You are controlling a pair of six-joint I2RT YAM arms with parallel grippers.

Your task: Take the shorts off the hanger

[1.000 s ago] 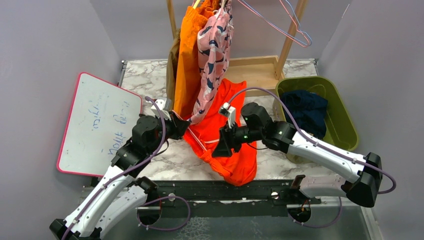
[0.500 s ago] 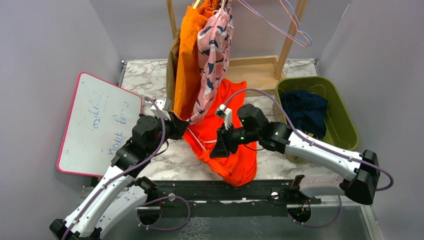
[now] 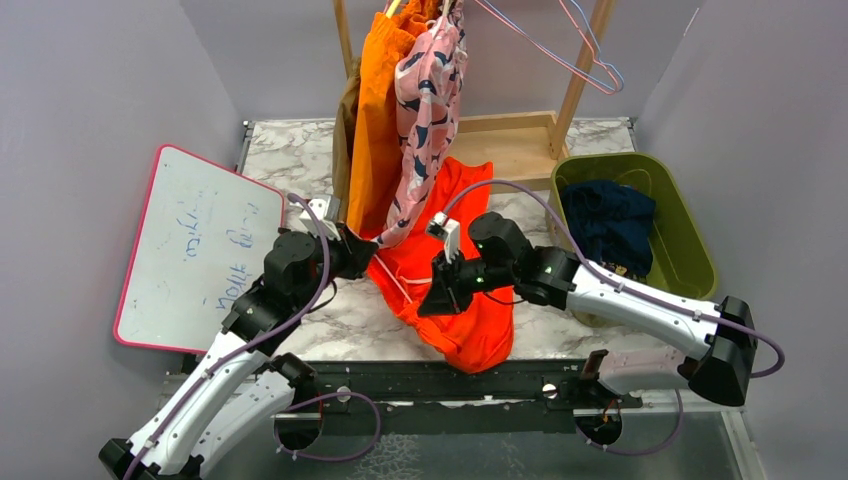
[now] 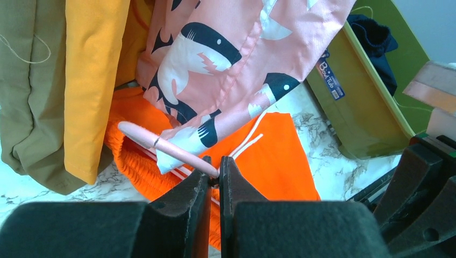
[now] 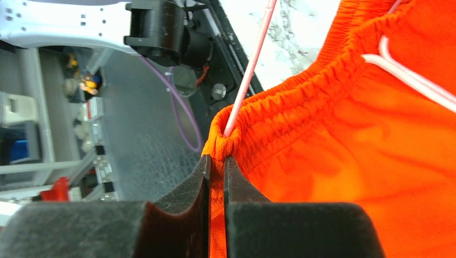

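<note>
Red-orange shorts [image 3: 482, 322] are held up over the marble table, with a pink hanger [image 3: 393, 282] threaded through the waistband. My left gripper [image 3: 368, 255] is shut on the hanger's end [image 4: 161, 146]; its jaws [image 4: 215, 166] pinch the pink rod just above the orange fabric [image 4: 279, 156]. My right gripper [image 3: 428, 303] is shut on the shorts' gathered elastic waistband [image 5: 349, 140], at the corner where the hanger rod [image 5: 248, 70] enters the cloth; the jaws [image 5: 216, 161] hold a fold of fabric.
Pink shark-print shorts [image 3: 425, 110], bright orange shorts [image 3: 378, 120] and tan shorts [image 3: 347, 130] hang from the wooden rack [image 3: 575, 90], beside empty hangers [image 3: 585, 55]. A green bin [image 3: 690, 230] at right holds navy shorts [image 3: 610, 215]. A whiteboard [image 3: 195, 250] leans at left.
The right gripper has slid a little to the left and closed its jaws on the waistband of the red-orange shorts. The left gripper has kept still on the hanger.
</note>
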